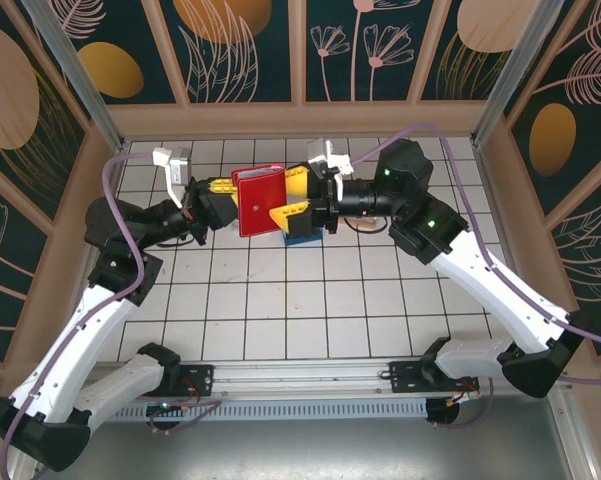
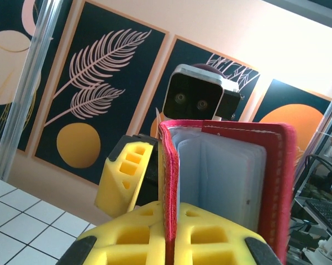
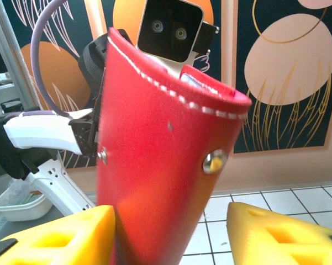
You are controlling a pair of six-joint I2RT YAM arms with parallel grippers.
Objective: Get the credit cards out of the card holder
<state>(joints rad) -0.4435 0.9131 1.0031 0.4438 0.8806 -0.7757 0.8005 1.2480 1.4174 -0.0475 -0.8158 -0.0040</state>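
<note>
Wallet [image 2: 172, 182], red, upright, clamped by left fingers [image 2: 212, 243]; right fingers [image 3: 61, 234], half apart astride it, should close on its cover.

Bright, even lighting; wrist views blur close to the lens.

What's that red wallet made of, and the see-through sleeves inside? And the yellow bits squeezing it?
The card holder looks like red leather or imitation leather: matte, white stitched edge, shiny metal-looking snap stud. Its inner pockets seem soft clear plastic, greyish and slightly glossy. The yellow fingers of the left gripper look like matte plastic with hollow cells, moulded or printed, I can't tell.
</note>
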